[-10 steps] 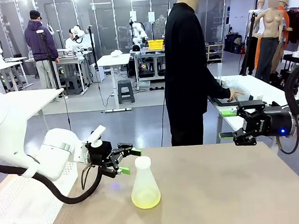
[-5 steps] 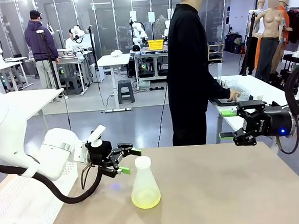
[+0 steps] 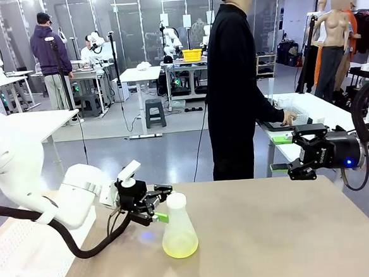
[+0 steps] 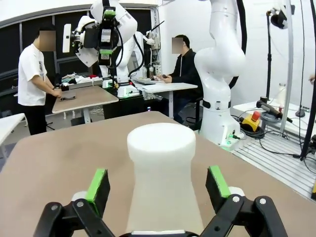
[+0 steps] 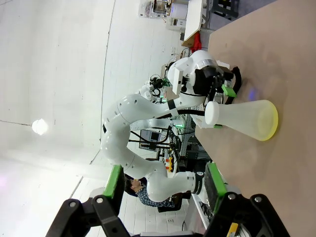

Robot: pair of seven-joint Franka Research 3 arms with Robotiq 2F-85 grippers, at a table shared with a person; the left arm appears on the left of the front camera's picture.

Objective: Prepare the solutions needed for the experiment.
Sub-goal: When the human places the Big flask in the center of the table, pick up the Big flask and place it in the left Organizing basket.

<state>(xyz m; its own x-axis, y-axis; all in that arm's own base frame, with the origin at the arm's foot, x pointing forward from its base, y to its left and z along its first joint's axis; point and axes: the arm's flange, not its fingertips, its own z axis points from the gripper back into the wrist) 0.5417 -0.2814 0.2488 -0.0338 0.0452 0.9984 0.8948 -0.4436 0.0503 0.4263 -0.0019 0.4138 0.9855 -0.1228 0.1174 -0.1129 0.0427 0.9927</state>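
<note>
Flask [image 3: 179,227] stands upright near the middle of the tabletop [image 3: 292,232], a shallow yellow-green solution [image 3: 180,246] in its base. The left end effector [image 3: 159,205] (fingers spread wide) brackets the flask's neck without touching. The right end effector [image 3: 279,153] hangs open, well apart.

The solutions [image 3: 180,246], a shallow lime-yellow layer, sit in an upright translucent capped flask [image 3: 178,224] on the table.
</note>
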